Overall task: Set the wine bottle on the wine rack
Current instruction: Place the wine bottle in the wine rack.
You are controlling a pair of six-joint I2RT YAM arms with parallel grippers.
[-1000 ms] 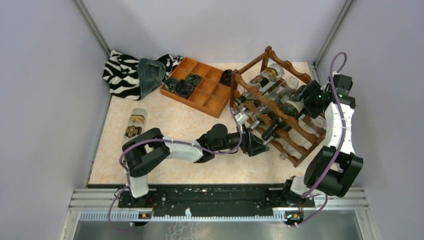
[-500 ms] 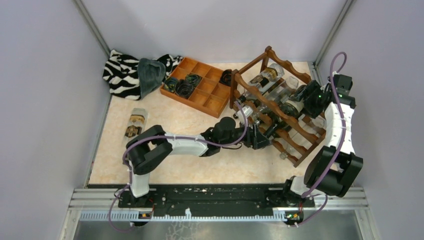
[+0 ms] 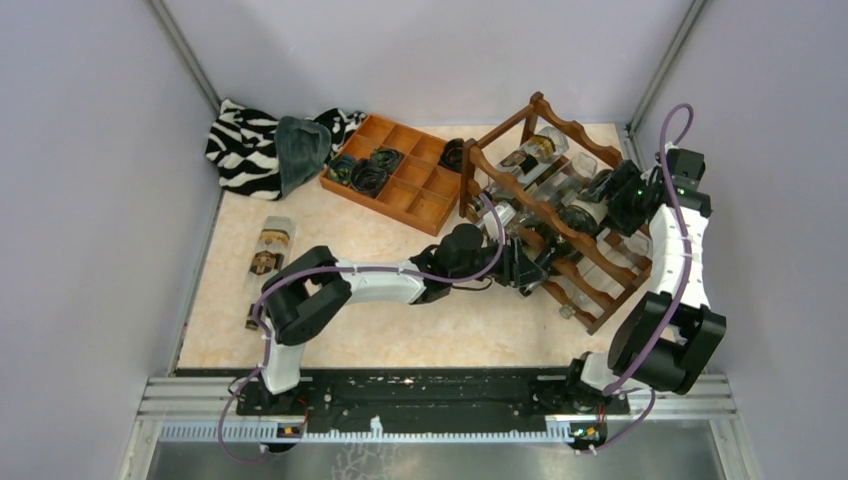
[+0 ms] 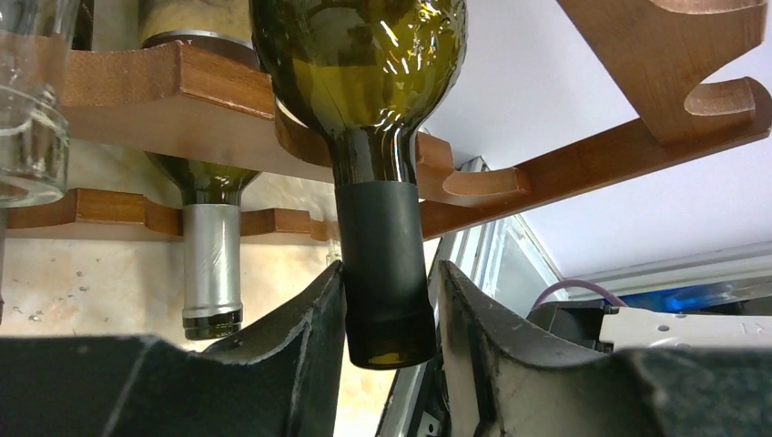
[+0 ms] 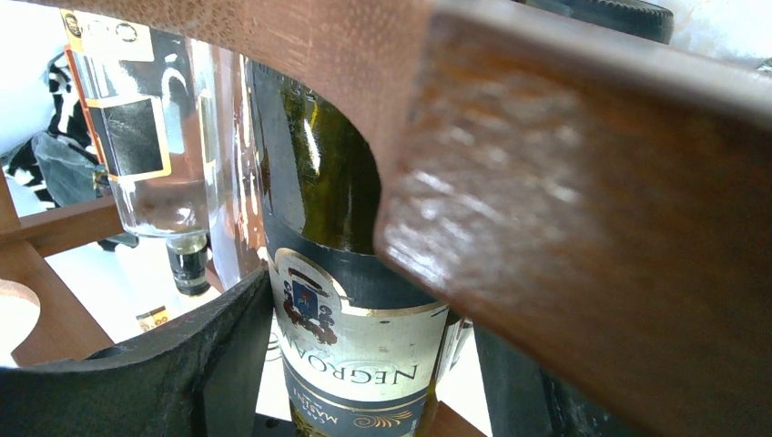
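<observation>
The wine rack (image 3: pixel 575 125), a reddish-brown frame with scalloped rails (image 4: pixel 182 91), stands at the back right and holds several bottles. A dark green wine bottle (image 4: pixel 364 55) lies in it, its black-capped neck sticking out past the front rail. My left gripper (image 4: pixel 391 273) is closing on that neck, with the fingers (image 4: pixel 319 319) on both sides; from above it sits at the rack's front (image 3: pixel 525 270). At the rack's far side my right gripper (image 3: pixel 608 195) is shut on the labelled body of a green wine bottle (image 5: pixel 346 319). A rack rail (image 5: pixel 583 182) hides much of its right finger.
Another bottle (image 3: pixel 270 245) lies on the table at the left. An orange-brown compartment tray (image 3: pixel 400 185) and a zebra-striped cloth (image 3: pixel 245 145) are at the back. A silver-capped neck (image 4: pixel 211 264) and a clear bottle (image 5: pixel 146 137) lie in neighbouring rack slots.
My left arm has reached right to the rack's front and its jaws have closed in on the bottle neck. The right arm has not moved.
</observation>
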